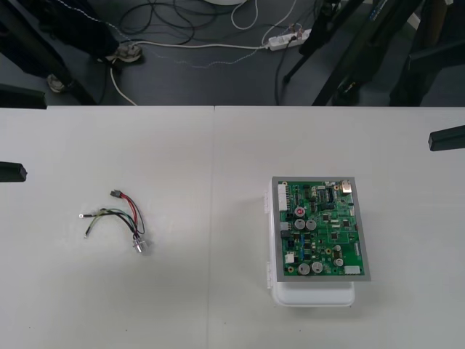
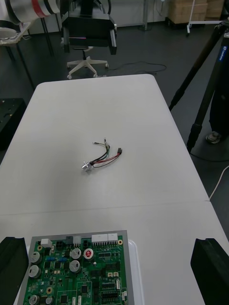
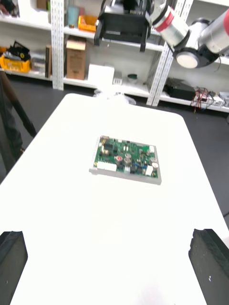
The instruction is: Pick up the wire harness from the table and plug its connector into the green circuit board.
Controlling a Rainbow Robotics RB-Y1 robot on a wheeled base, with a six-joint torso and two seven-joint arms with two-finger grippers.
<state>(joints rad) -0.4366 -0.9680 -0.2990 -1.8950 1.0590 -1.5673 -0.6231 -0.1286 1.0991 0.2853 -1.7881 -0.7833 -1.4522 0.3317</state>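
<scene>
Table [image 1: 218,305]: wire harness [image 1: 120,218] lies nearer left gripper [image 1: 11,171], fingers spread, empty; right gripper [image 1: 447,138] opp. side, also spread

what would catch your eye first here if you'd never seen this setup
The green circuit board on its white base stands out on the right half of the table. Well to its left, the wire harness lies loose on the tabletop, not plugged in. The left gripper and right gripper wait open at their own sides.
</scene>
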